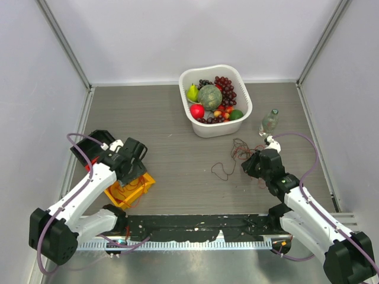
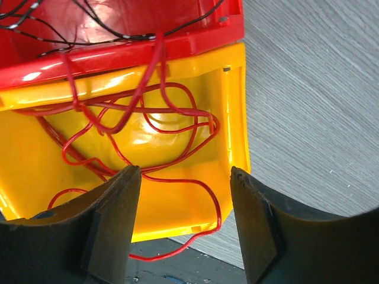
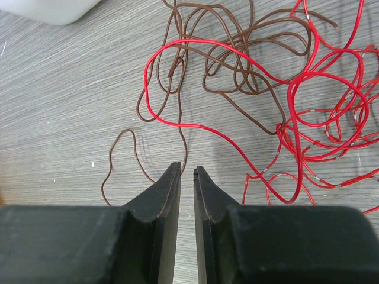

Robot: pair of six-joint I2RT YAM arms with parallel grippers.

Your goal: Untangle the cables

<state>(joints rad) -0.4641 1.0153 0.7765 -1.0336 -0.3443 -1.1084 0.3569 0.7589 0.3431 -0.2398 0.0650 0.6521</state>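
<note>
Top external shows a fruit basin and bottle just beyond the cables. Right gripper hovers empty over the cables; left gripper gapes over the yellow bin.

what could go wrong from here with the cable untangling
The right gripper is empty above the brown cable, which weaves through the red cable; pulling may tighten the tangle. The bottle stands close beside that arm; a swing could topple it. A red wire hangs over the yellow bin's rim and could snag the open left gripper.
</note>
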